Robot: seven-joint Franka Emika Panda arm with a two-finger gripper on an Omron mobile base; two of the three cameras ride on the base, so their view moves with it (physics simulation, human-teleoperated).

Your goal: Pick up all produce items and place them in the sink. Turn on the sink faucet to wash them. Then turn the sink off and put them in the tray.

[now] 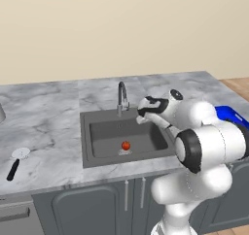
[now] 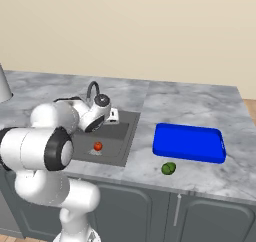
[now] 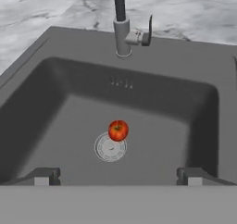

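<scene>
We've got the gripper (image 3: 118,177) hanging over the sink (image 3: 55,47), fingers (image 3: 44,177) spread wide w/ nothing between them. The red-orange produce item (image 3: 118,130) sits on the basin floor, touching the edge of the round drain (image 3: 110,148), directly ahead of the open jaws. Looks like it lies there because the basin is where it needs to be for washing, so that part seems done for this one.

The green produce item (image 2: 168,168) is on the marble counter (image 2: 200,106), just beside the front edge of the blue tray (image 2: 189,143), well apart from the sink. So, in our judgement, we're only partway thru the first step: green one needs to go in before water goes on.

The faucet (image 3: 121,24) stands at the back rim of the sink, side lever (image 3: 149,31) on its right in hand view; no water visible. Black-handled utensil (image 1: 15,162) lies on the counter left of the sink; not produce, we leave it.

Next move prob calls for swinging the arm right, across to the green item near the tray.
</scene>
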